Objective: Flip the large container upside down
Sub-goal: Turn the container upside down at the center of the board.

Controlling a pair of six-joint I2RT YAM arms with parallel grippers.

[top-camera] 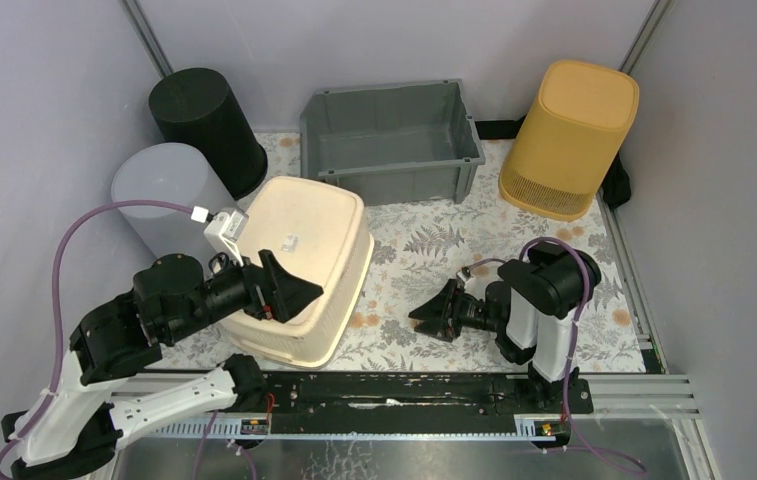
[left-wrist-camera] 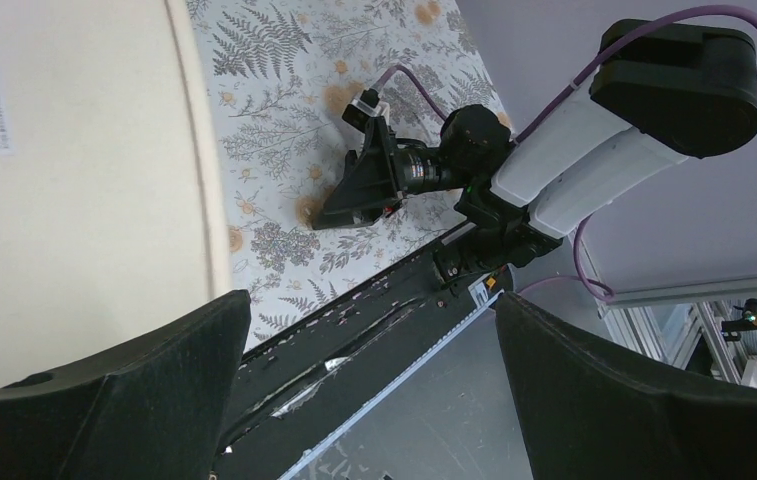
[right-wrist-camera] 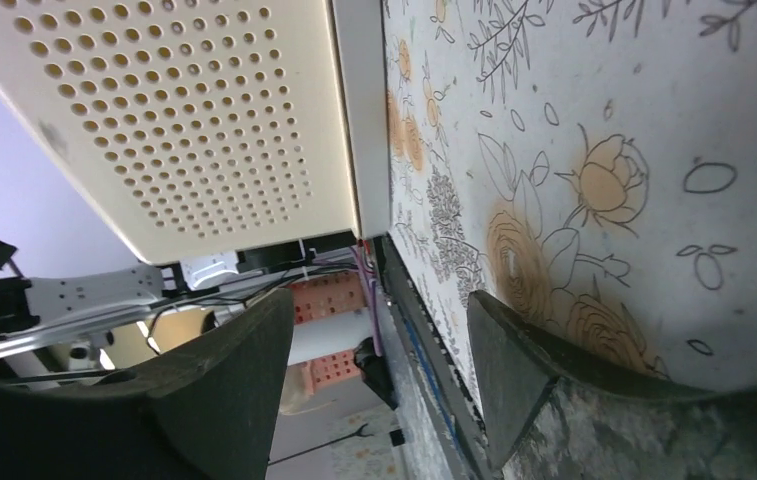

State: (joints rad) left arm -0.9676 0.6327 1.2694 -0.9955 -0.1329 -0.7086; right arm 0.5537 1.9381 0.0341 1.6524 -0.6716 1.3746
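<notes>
The tabletop (top-camera: 424, 250) is covered with a pale cloth printed with ferns and flowers, and plain lavender-grey walls close it in on three sides. A black rail (top-camera: 404, 390) runs along its near edge, where both arms are mounted. Along the back stand a black round bin (top-camera: 204, 120), a translucent grey round bin (top-camera: 159, 195) just in front of it, an open grey crate (top-camera: 391, 140) and a yellow perforated bin (top-camera: 569, 135) in the right corner.

The large container (top-camera: 314, 250), a cream basket with perforated walls, sits left of centre with its flat base facing up and its wider rim on the cloth. A small label is on the base.

The left arm reaches in from the near left corner. The left gripper (top-camera: 299, 293) hovers at the container's near edge with its fingers (left-wrist-camera: 104, 400) spread wide and nothing between them.

The right arm is folded low near its base, with its forearm lying level and pointing left. The right gripper (top-camera: 432, 315) hangs just above the cloth, apart from the container, and faces its side wall. Its fingers (right-wrist-camera: 204, 390) are parted and empty
</notes>
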